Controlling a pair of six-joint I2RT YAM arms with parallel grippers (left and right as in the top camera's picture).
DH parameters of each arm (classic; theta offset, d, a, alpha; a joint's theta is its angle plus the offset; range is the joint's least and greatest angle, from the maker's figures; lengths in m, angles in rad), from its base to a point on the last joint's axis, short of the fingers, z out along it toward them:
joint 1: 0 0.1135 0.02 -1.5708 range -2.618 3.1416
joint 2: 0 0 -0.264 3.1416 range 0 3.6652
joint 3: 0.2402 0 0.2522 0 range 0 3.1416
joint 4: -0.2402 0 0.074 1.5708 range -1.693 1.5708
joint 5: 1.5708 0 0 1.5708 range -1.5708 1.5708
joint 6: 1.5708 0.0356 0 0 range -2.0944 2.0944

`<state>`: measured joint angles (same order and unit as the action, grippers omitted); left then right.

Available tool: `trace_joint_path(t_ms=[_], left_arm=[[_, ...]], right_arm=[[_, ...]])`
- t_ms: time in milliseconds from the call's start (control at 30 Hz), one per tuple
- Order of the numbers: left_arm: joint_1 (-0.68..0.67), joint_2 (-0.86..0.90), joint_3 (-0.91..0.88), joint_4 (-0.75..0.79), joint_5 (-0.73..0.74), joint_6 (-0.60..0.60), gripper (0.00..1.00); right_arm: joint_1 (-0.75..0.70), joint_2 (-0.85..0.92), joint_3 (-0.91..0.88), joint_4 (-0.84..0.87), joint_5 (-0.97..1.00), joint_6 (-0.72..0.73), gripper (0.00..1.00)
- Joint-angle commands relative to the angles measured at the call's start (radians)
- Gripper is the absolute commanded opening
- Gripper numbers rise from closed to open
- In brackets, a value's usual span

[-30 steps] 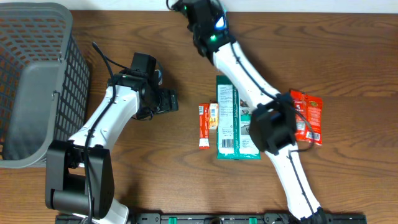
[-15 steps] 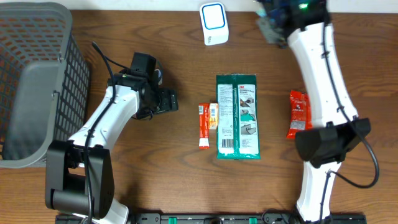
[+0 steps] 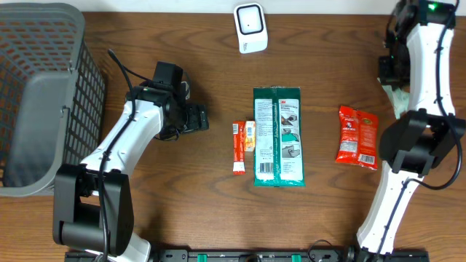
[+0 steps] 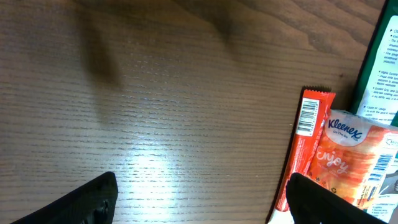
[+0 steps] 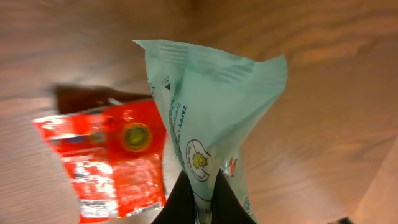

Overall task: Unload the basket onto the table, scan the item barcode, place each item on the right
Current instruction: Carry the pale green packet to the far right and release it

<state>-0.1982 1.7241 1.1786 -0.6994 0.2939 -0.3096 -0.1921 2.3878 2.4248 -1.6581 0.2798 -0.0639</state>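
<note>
My right gripper (image 5: 202, 200) is shut on the lower end of a pale mint packet (image 5: 211, 106) with small cartoon prints, held up above the table. From overhead that gripper (image 3: 393, 81) is at the far right edge, with the packet (image 3: 399, 100) showing just below it. A white scanner (image 3: 250, 28) with a blue outline stands at the back middle, well left of the packet. My left gripper (image 3: 201, 116) is open low over bare wood. In its wrist view the left gripper (image 4: 202, 205) holds nothing and its right fingertip (image 4: 317, 202) is beside an orange stick pack (image 4: 308, 149).
A grey mesh basket (image 3: 44, 94) fills the left end. A long green pack (image 3: 277, 136), the orange stick pack (image 3: 238, 147) and a small Kleenex pack (image 3: 250, 135) lie mid-table. A red packet (image 3: 357, 136) lies right of them, below the held packet.
The right arm has swung from over the scanner at the back middle out to the far right edge, still holding the mint packet. The left arm has not moved.
</note>
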Motion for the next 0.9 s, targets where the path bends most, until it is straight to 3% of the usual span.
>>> trace_joint_path(t_ms=[0,267,433,533,567,633,733,867], left_arm=[[0.003,-0.02,0.01,-0.002,0.008,0.013,0.87],[0.003,-0.02,0.01,-0.002,0.009,0.013,0.87],[0.003,-0.02,0.01,-0.002,0.009,0.013,0.87],[0.003,-0.02,0.01,-0.002,0.009,0.013,0.87],[0.003,-0.02,0.01,-0.002,0.008,0.013,0.87],[0.003,-0.02,0.01,-0.002,0.008,0.013,0.87],[0.003,-0.02,0.01,-0.002,0.008,0.013,0.87],[0.003,-0.02,0.01,-0.002,0.008,0.013,0.87]], right_arm=[[-0.047,0.022,-0.006,-0.016,0.0,0.082,0.01],[-0.121,0.022,-0.172,0.037,0.01,0.085,0.02],[-0.142,0.022,-0.276,0.107,0.011,0.063,0.09],[-0.146,0.022,-0.304,0.134,0.026,0.063,0.23],[-0.147,0.022,-0.307,0.139,0.035,0.062,0.46],[-0.148,0.021,-0.306,0.135,0.055,0.041,0.72],[-0.148,0.016,-0.29,0.091,0.081,-0.02,0.78],[-0.146,-0.025,-0.24,0.082,0.097,0.023,0.84]])
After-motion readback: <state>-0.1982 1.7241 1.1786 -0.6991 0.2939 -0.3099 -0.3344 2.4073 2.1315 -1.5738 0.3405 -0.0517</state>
